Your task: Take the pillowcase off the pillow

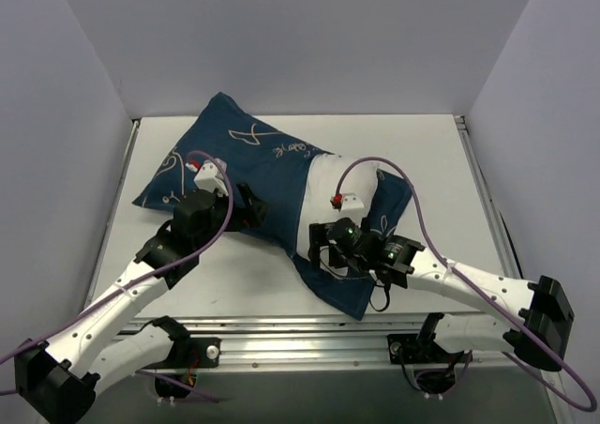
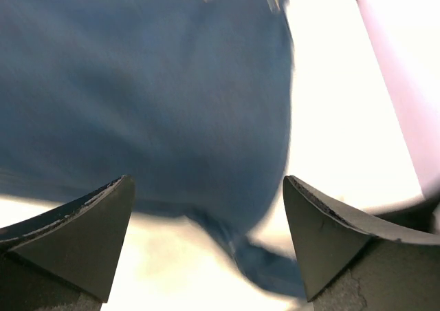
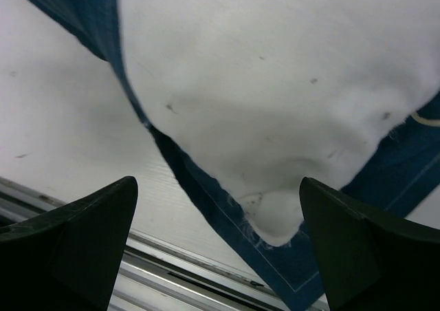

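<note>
The navy pillowcase (image 1: 253, 161) with thin white drawings lies slantwise across the table. The white pillow (image 1: 330, 175) bulges out of its open right end. My left gripper (image 1: 251, 208) is open at the near edge of the covered part; in the left wrist view, blurred navy pillowcase (image 2: 151, 91) fills the space above its spread fingertips (image 2: 103, 208). My right gripper (image 1: 322, 246) is open over the near right corner. In the right wrist view a corner of the pillow (image 3: 275, 84) pokes out over the navy pillowcase (image 3: 199, 187) hem between the spread fingers, which touch nothing.
The white table (image 1: 234, 283) is boxed in by pale walls on the left, back and right. An aluminium rail (image 3: 172, 270) runs along the near edge just under the right gripper. Purple cables (image 1: 412, 199) loop over both arms.
</note>
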You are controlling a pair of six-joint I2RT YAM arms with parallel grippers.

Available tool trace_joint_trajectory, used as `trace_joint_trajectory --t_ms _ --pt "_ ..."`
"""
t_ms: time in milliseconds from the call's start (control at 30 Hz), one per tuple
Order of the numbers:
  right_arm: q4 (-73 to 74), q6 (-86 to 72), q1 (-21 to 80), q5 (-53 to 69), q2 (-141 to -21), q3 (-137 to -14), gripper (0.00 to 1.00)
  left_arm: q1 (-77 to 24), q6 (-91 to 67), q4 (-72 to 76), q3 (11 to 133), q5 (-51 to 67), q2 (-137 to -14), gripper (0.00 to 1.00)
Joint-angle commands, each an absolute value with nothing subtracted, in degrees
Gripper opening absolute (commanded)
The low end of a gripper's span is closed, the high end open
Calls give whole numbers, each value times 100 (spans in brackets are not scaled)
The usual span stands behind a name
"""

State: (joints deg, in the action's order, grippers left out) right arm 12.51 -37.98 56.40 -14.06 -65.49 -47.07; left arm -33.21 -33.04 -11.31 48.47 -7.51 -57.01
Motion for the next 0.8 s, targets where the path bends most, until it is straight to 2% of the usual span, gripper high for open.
trace_joint_trajectory --t_ms 0,233,367,567,667,700,767 --pt "2056 -4245 5704 -2381 -6741 -4808 100 -3734 -3840 -1424 4142 -580 -5274 96" --pt "1101 -3929 5713 -1934 -7013 -4500 100 -4403 -4148 -494 3227 -396 -5352 96" --pt "765 -3858 5687 -1951 -7382 -4447 100 -4561 -4105 253 3111 -325 -5695 95" --pt "343 -3806 5590 -2057 -7954 -4359 98 -4825 -3911 580 3120 -387 -6301 94" --pt "185 -3727 5581 -2013 -8042 -4342 77 -4904 -3937 685 3076 -457 -6442 93" --pt "176 -3718 5572 -2021 -8051 -4350 54 -4930 -3937 712 3024 -457 -6460 93" --pt "167 -3709 5555 -2039 -8007 -4403 31 -4948 -3929 703 3006 -457 -6469 93"
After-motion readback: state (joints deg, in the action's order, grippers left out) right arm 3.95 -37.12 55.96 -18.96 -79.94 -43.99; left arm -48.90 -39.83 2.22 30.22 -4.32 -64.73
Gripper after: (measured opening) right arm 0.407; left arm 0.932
